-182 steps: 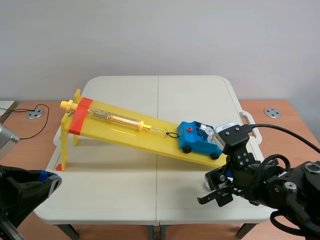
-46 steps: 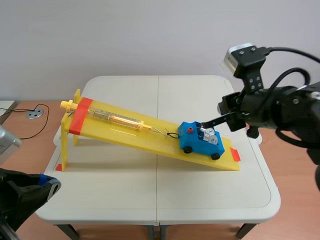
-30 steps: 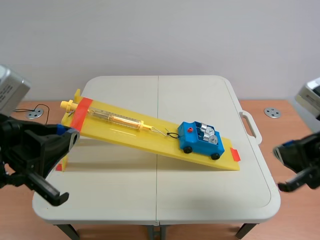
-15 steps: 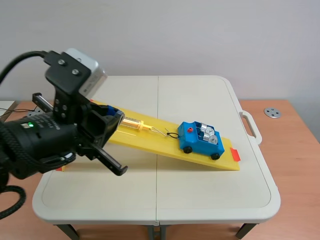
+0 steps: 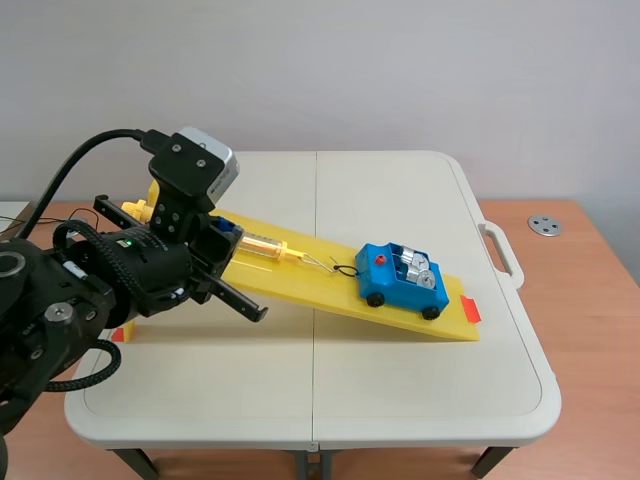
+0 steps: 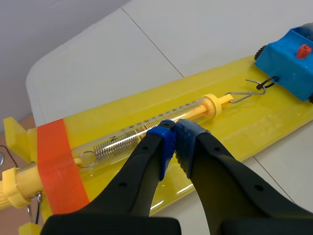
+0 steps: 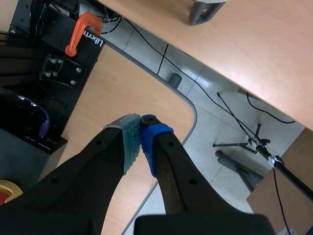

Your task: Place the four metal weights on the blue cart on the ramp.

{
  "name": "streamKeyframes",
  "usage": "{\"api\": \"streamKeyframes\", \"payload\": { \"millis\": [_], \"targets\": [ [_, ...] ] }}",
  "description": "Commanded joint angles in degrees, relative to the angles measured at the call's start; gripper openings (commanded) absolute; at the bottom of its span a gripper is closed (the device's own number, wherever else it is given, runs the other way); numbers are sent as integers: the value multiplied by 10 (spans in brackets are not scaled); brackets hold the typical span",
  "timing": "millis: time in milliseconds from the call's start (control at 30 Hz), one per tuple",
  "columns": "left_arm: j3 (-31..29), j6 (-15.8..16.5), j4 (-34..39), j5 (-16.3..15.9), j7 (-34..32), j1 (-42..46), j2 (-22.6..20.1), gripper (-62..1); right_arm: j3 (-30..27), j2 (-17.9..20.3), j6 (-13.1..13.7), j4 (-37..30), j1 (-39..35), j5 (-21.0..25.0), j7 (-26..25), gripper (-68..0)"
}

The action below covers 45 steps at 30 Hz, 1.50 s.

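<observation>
**Desk:** How far along is the loading?

**Operator:** Pictured: the blue plastic cart (image 5: 400, 278) sits low on the sloping yellow plastic ramp (image 5: 290, 272), right of centre on the white bench (image 5: 420, 390). Shiny cylindrical metal weights (image 5: 413, 266) stand in its open bed. I judge the loading done or close to it. I cannot count all four from here, though no weight shows elsewhere on the bench.

**Desk:** And your end effectors?

**Operator:** My left end effector (image 6: 172, 142) hangs over the ramp's upper left stretch, its dotted pads (image 6: 164, 142) pressed together on nothing. It is just above the clear tubular spring scale (image 6: 132, 134), and I cannot tell whether it touches the tube. My right end effector (image 7: 140, 134) is also pinched together and empty, off the bench, above a wooden surface and grey floor.

**Desk:** Textures?

**Operator:** The ramp is glossy and hard, with an orange-red tape band (image 6: 56, 156) near its top. A thin wire hook (image 6: 242, 93) joins the scale to the cart. The weights look smooth and bright.
</observation>
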State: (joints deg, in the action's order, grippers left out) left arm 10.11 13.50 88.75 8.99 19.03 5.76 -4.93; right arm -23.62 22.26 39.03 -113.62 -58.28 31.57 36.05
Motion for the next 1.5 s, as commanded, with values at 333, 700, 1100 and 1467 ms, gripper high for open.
{"api": "streamKeyframes", "payload": {
  "millis": [333,700,1100,1467],
  "targets": [
    [-13,-25,67,-18,-74,-12,5,-580,-15,18,16,-56,10,36,-51,-669],
    [-13,-17,107,-56,-12,11,-1,-580,-15,19,16,-56,50,36,-76,-669],
    [-13,12,299,-106,67,173,-60,-576,-13,18,16,-56,195,37,-126,-614],
    [-16,12,370,-106,66,305,-67,-87,50,-37,13,-56,279,38,-131,-184]
  ]
}}
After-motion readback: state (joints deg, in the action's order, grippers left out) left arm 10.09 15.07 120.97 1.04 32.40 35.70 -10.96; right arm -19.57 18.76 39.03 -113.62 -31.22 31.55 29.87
